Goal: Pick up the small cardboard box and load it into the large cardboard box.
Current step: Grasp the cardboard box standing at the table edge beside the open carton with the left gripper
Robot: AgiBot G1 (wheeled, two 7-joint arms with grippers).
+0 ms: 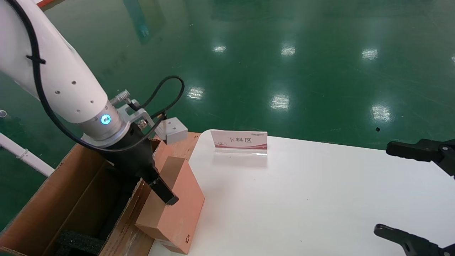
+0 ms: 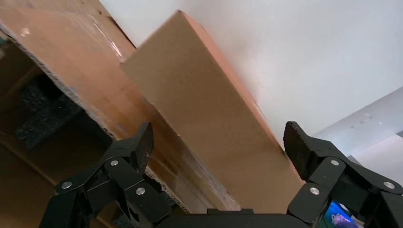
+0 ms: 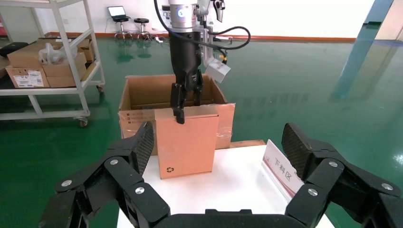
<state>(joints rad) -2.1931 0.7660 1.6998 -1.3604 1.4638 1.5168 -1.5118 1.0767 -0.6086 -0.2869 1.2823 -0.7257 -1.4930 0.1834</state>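
Note:
The small cardboard box stands upright at the left edge of the white table, right beside the large cardboard box. Its recycling mark faces the right arm. My left gripper is open and straddles the small box's top edge, one finger on the table-side face and the other hidden behind the box. In the left wrist view the fingers stand wide on either side of the small box, apart from it. My right gripper is open and empty at the table's right side.
The large box stands open beside the table, its rim above table height, with black foam inside. A white and red sign stands at the table's far edge. A shelf trolley with cartons stands farther off on the green floor.

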